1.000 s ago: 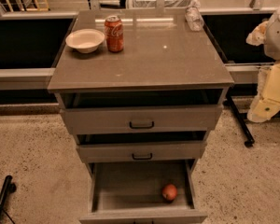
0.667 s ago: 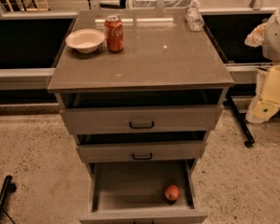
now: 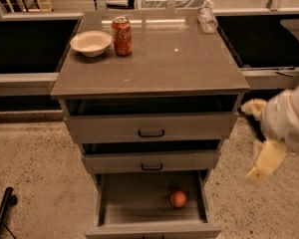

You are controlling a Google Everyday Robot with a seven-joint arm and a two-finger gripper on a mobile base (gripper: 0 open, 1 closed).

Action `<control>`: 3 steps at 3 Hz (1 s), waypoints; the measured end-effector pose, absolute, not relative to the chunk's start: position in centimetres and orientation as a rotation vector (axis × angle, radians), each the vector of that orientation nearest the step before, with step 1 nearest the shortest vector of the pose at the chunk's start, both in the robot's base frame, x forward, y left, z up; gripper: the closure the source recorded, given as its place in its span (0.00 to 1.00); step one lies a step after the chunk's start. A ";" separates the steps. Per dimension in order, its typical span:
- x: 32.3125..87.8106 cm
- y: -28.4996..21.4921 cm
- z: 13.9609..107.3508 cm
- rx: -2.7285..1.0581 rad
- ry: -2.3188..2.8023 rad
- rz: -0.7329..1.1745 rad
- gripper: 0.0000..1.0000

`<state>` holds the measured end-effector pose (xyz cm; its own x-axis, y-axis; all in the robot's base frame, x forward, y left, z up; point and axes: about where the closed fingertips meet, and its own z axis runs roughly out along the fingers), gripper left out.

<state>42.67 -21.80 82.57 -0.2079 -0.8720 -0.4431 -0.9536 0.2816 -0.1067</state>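
At right of frame, beside the cabinet [image 3: 164, 63], gripper [image 3: 250, 142] hangs over the speckled floor [image 3: 40, 158], level with the drawers. Its two cream fingers [image 3: 265, 162] stand spread wide, one pointing left toward the cabinet side, the other angled down; nothing between them. It touches nothing.

Nearest thing is the top drawer [image 3: 189, 126]: its right end sits just left of the upper finger, apart from it. This drawer is pulled out a little, with a dark gap above its front and a black handle [image 3: 151, 133] in the middle.

Middle drawer [image 3: 189, 161] is directly below, also out slightly, a bit further than the top one. Bottom drawer [image 3: 134, 198] is pulled out far, inside visible. An orange round fruit [image 3: 178, 199] lies on the drawer floor, right of centre, loose, and well below and left of the gripper.

On the cabinet top:
- white bowl [image 3: 91, 43] at back left, upright.
- red Coca-Cola can [image 3: 122, 35] upright just right of the bowl; cannot tell if they touch.
- clear plastic bottle [image 3: 207, 19] lying at the back right corner.

All three are well apart from the gripper. Wire basket [image 3: 174, 1] sits behind the cabinet. Black pole [image 3: 2, 218] lies on the floor at bottom left.
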 end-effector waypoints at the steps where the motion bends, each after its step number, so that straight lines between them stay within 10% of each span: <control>1: 41.0 -22.8 79.3 -1.573 2.124 0.337 0.00; 3: 40.1 -19.2 71.4 -1.617 1.999 0.630 0.00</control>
